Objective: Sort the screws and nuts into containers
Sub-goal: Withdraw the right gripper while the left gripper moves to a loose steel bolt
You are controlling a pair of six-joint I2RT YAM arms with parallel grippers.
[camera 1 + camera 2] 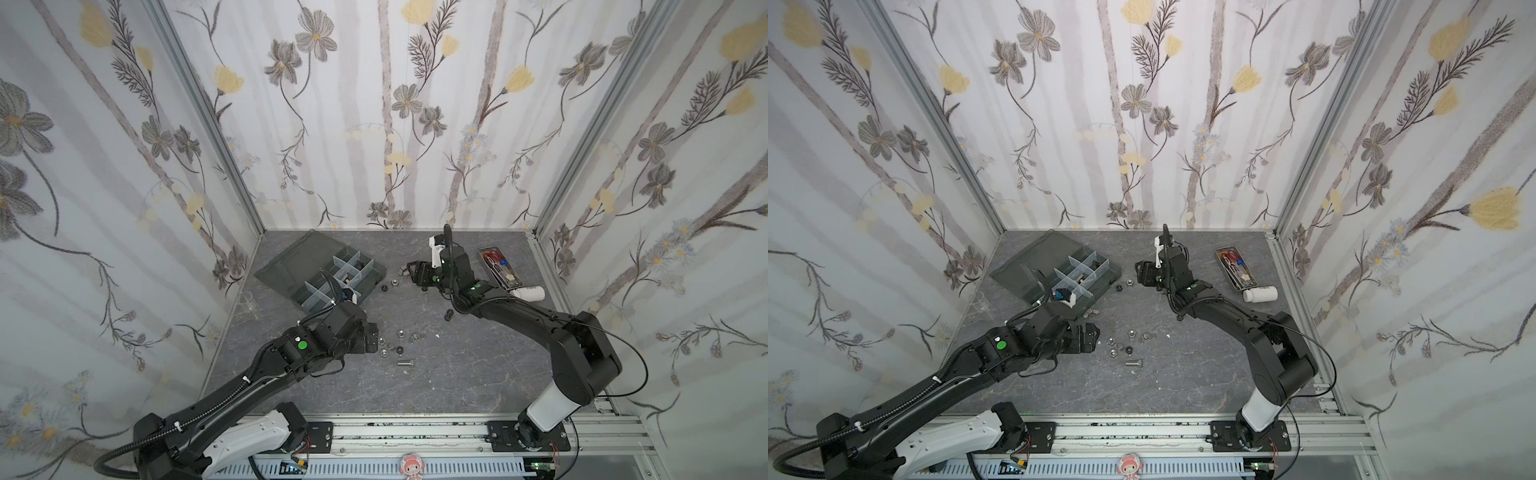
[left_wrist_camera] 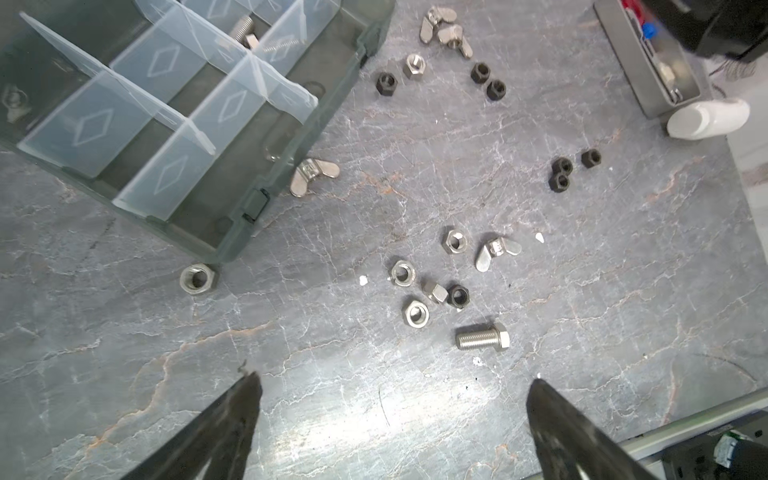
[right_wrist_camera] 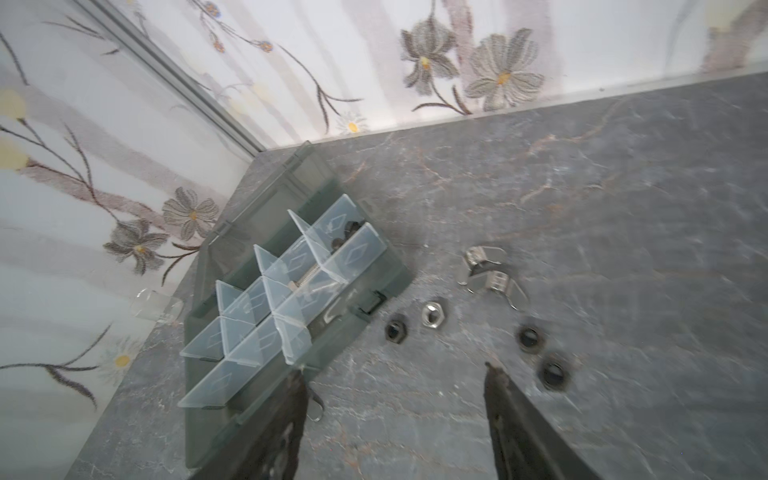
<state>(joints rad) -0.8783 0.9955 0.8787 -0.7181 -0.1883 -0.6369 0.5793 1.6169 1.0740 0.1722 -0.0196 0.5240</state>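
Observation:
The smoky-grey organizer box (image 1: 291,266) lies open at the back left, and a silver bolt (image 3: 305,279) shows in one of its containers. A loose silver screw (image 2: 482,337) lies mid-table beside several silver nuts (image 2: 402,273), a black nut (image 2: 458,296) and a wing nut (image 2: 496,251). My left gripper (image 2: 392,395) hovers open and empty just short of this cluster. My right gripper (image 3: 395,374) is open and empty near the box's right corner. Ahead of it lie two wing nuts (image 3: 490,270), a silver nut (image 3: 433,315) and black nuts (image 3: 529,337).
A narrow metal tray (image 1: 515,279) with red-handled scissors and a lying white bottle (image 1: 528,293) sit at the back right. A clear cup (image 1: 248,300) stands by the left wall. Three more black nuts (image 1: 449,314) lie under the right arm.

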